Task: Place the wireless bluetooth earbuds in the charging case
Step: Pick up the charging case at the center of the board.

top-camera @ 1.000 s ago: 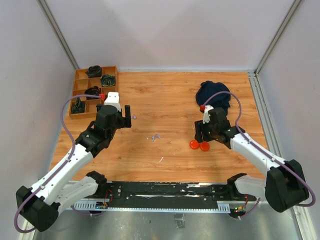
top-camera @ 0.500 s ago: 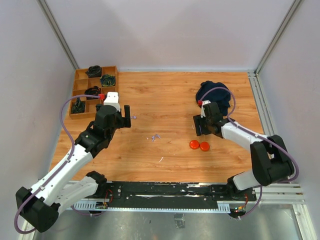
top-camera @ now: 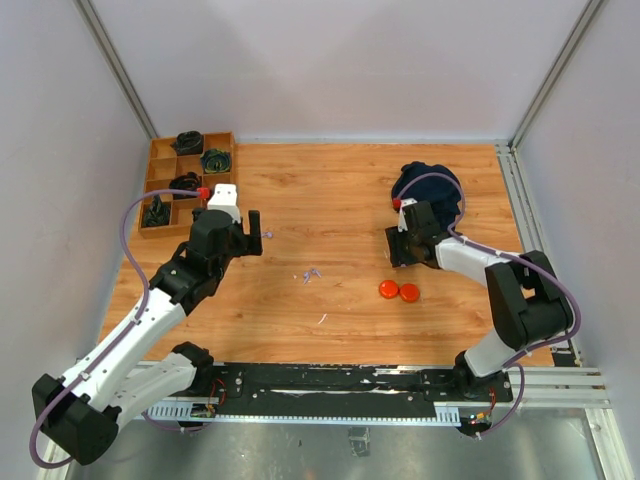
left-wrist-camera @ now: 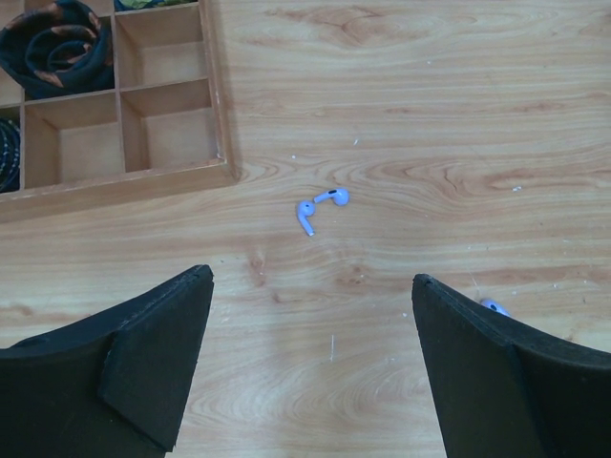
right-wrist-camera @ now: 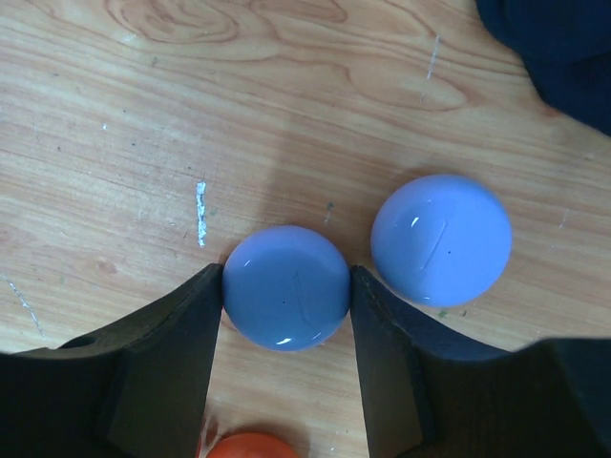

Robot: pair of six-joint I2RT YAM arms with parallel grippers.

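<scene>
In the right wrist view my right gripper (right-wrist-camera: 286,279) is shut on a round lilac charging case (right-wrist-camera: 286,298) lying on the wood, one finger touching each side. A second lilac case (right-wrist-camera: 441,239) lies just to its right, and an orange-red case (right-wrist-camera: 250,447) shows at the bottom edge. From above, two orange-red cases (top-camera: 398,291) lie side by side just near of my right gripper (top-camera: 399,250). Two lilac earbuds (left-wrist-camera: 321,203) lie ahead of my open left gripper (left-wrist-camera: 313,315). Another lilac earbud (left-wrist-camera: 493,306) peeks out beside its right finger. More lilac bits (top-camera: 312,273) lie mid-table.
A wooden compartment tray (top-camera: 150,192) holding coiled dark items stands at the far left, its corner (left-wrist-camera: 225,170) close to the earbuds. A dark blue cloth (top-camera: 428,185) lies bunched just beyond my right gripper. Metal rails run along the right and near table edges.
My right gripper has moved away from the orange-red cases towards the dark cloth and has closed on a lilac case. The left arm has stayed still.
</scene>
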